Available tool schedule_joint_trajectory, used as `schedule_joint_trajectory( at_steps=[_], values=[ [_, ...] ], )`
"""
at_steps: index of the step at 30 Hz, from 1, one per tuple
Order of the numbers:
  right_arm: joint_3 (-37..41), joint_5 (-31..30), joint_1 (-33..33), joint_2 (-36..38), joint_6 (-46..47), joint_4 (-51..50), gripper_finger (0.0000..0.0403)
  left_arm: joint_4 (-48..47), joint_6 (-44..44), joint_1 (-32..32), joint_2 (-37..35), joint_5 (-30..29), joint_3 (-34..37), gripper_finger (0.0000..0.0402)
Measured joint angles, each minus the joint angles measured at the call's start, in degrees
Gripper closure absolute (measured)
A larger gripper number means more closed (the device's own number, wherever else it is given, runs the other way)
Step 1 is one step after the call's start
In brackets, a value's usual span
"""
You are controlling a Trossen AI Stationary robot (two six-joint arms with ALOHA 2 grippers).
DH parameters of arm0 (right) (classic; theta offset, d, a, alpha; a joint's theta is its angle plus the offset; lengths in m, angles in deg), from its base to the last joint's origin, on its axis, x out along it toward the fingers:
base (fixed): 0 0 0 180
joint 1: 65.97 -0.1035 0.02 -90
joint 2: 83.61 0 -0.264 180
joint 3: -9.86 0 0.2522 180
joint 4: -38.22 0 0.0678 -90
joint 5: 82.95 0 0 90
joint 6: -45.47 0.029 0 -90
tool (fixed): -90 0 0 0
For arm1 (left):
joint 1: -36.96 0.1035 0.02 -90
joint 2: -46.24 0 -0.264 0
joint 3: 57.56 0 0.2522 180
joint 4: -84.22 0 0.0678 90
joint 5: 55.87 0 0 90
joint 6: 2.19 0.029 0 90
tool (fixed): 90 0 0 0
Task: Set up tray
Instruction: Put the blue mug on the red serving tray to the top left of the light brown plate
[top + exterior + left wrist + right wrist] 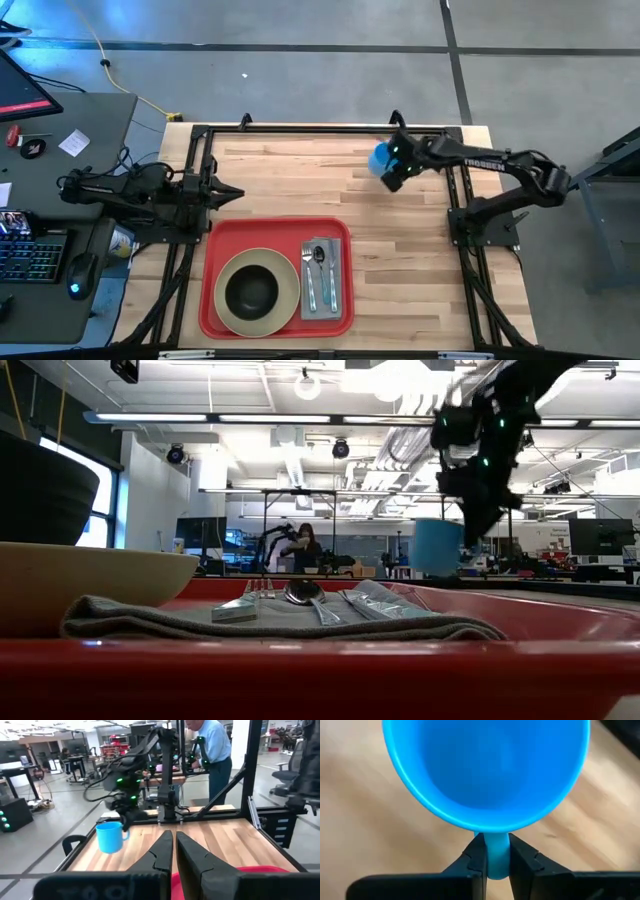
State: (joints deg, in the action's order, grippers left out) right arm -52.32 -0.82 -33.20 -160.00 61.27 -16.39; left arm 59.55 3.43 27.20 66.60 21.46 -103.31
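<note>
The red tray (277, 276) lay at the table's near edge, long axis crosswise, holding plate (290, 295), bowl (251, 290) and napkin (322, 278). The right gripper (390, 176), pinching a blue mug (382, 158) by its handle, stood well beyond the tray toward the far right; the left gripper (235, 192) waited with fingers nearly together, nearer the tray.

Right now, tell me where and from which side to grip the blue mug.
Grip the blue mug by its handle, coming from the handle side. It stands upright and the handle juts out as a thin tab that narrow fingers can pinch. The right claw is already pinching it there.
</note>
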Motion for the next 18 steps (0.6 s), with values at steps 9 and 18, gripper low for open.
schedule_joint_trajectory(
  at_steps=[9, 18],
  values=[
    [-15.64, -0.16, -22.75, -5.18, 2.11, 2.63, 0.0363, 1.23, -0.46, -0.02, 0.12, -2.06, 0.0, 0.0346],
    [-44.51, -3.15, -32.9, -27.03, -8.15, -10.27, 0.0357, -1.93, -3.97, 0.0, 0.55, 0.75, 0.09, 0.0346]
  ],
)
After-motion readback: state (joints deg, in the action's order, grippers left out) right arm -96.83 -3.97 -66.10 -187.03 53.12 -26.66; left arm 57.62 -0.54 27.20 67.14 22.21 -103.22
